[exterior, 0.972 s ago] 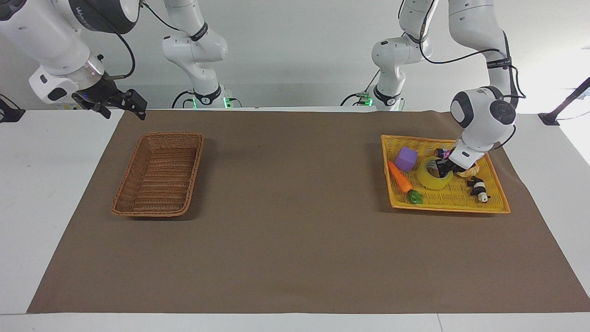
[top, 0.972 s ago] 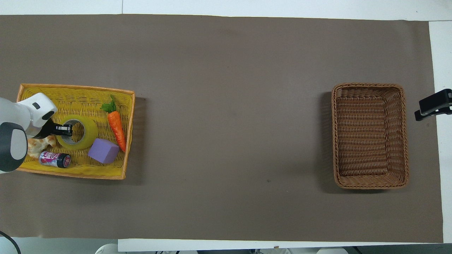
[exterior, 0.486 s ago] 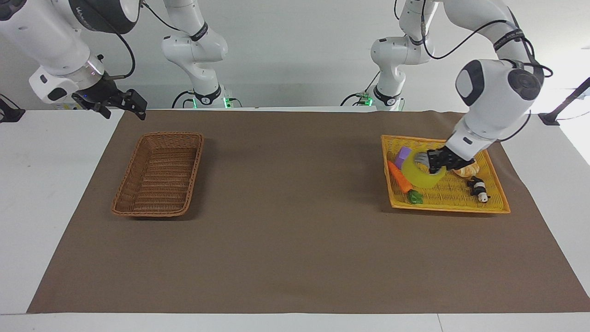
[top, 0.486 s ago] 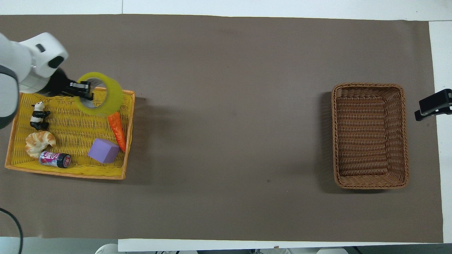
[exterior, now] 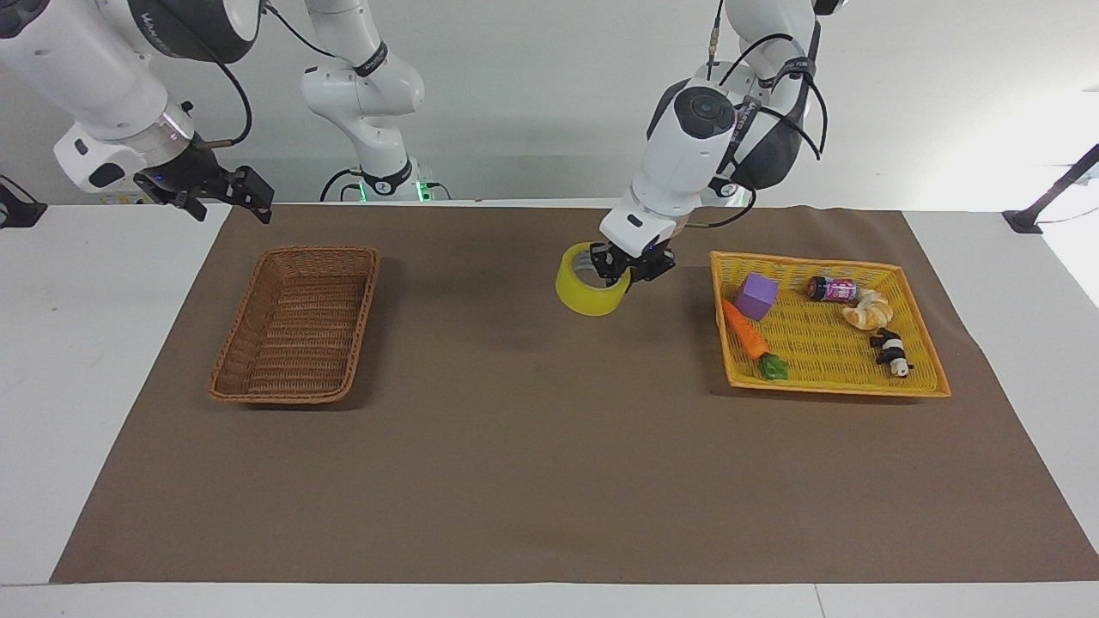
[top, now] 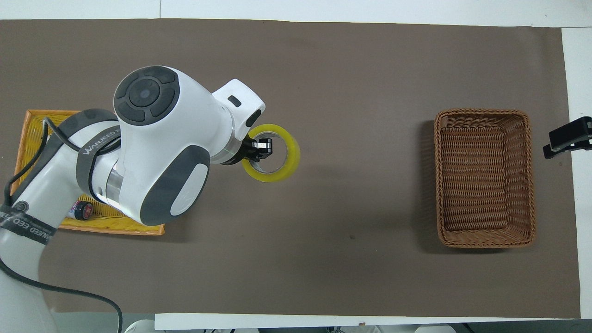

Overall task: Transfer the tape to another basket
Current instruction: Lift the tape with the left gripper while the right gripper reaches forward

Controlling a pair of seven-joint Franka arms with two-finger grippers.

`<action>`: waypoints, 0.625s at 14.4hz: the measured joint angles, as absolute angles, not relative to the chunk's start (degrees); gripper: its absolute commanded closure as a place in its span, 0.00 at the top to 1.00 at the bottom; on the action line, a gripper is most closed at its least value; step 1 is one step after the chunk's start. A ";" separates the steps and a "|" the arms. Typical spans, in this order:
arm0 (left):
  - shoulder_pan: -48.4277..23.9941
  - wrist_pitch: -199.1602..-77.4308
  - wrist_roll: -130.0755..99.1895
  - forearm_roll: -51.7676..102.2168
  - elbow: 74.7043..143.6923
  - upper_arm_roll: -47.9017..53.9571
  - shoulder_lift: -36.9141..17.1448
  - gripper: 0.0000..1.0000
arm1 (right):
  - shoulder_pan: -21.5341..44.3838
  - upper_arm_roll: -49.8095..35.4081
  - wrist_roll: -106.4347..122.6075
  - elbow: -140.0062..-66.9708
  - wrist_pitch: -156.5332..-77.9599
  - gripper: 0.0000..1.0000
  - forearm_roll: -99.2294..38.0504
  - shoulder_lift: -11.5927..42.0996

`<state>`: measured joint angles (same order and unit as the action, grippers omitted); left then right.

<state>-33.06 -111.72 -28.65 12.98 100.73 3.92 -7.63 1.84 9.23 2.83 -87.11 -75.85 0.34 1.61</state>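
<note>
My left gripper (exterior: 620, 267) (top: 262, 150) is shut on the rim of the yellow tape roll (exterior: 587, 294) (top: 282, 164) and holds it in the air over the brown mat, between the two baskets. The brown wicker basket (exterior: 296, 324) (top: 484, 178) stands at the right arm's end of the table and holds nothing. My right gripper (exterior: 225, 195) (top: 568, 137) waits in the air over the table's edge beside that basket.
The yellow tray basket (exterior: 925, 360) (top: 27, 134) at the left arm's end holds a purple block (exterior: 756, 296), a carrot (exterior: 745, 333), a small can (exterior: 831, 288), a croissant (exterior: 869, 312) and a panda figure (exterior: 890, 352). In the overhead view the left arm covers most of it.
My left gripper lifted the tape out of the yellow tray and carried it toward the brown basket, to over the mat's middle. The right arm has not moved.
</note>
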 measured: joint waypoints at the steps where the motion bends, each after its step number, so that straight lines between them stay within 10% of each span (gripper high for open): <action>1: -33.05 -111.92 -28.64 14.02 100.72 3.68 -7.63 0.00 | 1.88 9.19 3.24 -87.11 -75.85 1.00 0.33 1.61; 9: -32.99 -111.93 -28.61 14.83 100.72 3.03 -7.64 0.01 | 2.80 8.39 14.33 -95.73 -86.72 1.00 -28.07 0.14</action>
<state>-32.99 -111.93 -28.61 14.83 100.72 3.03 -7.64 2.80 8.39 14.33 -95.73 -86.72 -28.07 0.14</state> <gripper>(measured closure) 0.784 0.000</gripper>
